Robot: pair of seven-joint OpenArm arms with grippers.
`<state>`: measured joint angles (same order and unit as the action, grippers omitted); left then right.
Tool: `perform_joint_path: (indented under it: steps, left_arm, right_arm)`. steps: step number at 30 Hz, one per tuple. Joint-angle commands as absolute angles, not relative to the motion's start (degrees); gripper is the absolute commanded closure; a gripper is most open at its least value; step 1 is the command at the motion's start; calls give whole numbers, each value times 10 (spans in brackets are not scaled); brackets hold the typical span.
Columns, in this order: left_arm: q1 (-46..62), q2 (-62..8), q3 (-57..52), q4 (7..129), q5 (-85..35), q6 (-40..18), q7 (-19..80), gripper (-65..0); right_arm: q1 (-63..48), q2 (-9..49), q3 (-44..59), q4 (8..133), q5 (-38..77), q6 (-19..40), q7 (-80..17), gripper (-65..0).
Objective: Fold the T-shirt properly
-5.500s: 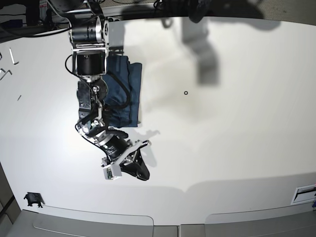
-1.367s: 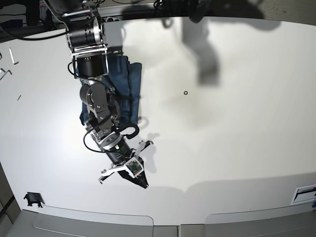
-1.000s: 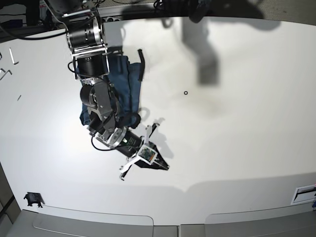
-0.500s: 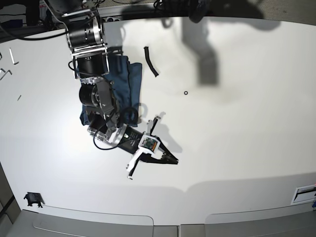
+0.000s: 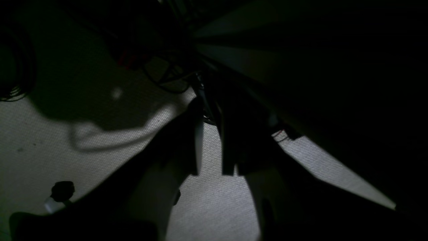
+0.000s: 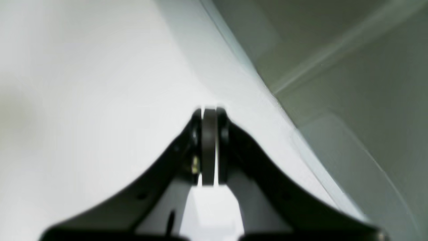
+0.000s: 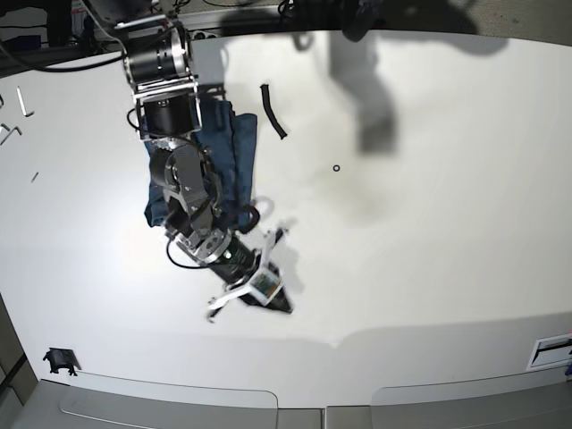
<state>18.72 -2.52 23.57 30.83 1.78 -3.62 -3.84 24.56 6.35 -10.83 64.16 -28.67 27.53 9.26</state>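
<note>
Left wrist view: very dark; you see the left gripper point(image 5: 210, 140) as two black fingers point(image 5: 187, 147) with a narrow lit gap between them, nothing visibly held, pointing at speckled grey flooring point(image 5: 67, 144); whether the jaws are parted on purpose or simply resting near-closed you probably cannot settle in this gloom. Right wrist view: blurred; your right gripper point(image 6: 209, 147) has its tips pressed together, empty, above the white table point(image 6: 83, 83) near its edge. Base view: the T-shirt point(image 7: 234, 165) lies as a dark navy folded bundle on the table's upper left, partly under the right arm point(image 7: 179, 170). The right gripper point(image 7: 277, 304) hangs over bare table, apart from the cloth. A short black strip point(image 7: 273, 111) lies just right of the shirt; a small black ring point(image 7: 336, 168) sits farther right.
</note>
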Motion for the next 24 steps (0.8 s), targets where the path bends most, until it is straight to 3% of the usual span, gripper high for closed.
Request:
perform_joint_path:
  steps: [1,6,10,13,21,24]
  left_arm:
    - [194,-21,237,311,19,-42,-44,-81]
    - [194,-21,237,311,19,-42,-44,-81]
    - [194,-21,237,311,19,-42,-44,-81]
    - [194,-21,237,311,19,-42,-44,-81]
    - [194,-21,237,311,19,-42,-44,-81]
    - [194,-21,237,311,19,-42,-44,-81]
  right_arm:
    - [268,63,-104,652,-239,220,83,0]
    - [269,62,-104,652,-53,-97,16,0]
    - [268,62,-104,652,-30,-250,25,0]
    - [268,62,-104,652,-30,-290,27,0]
    - [268,62,-104,652,-76,-303,25,0]
    - [268,62,-104,652,-90,-351,25,0]
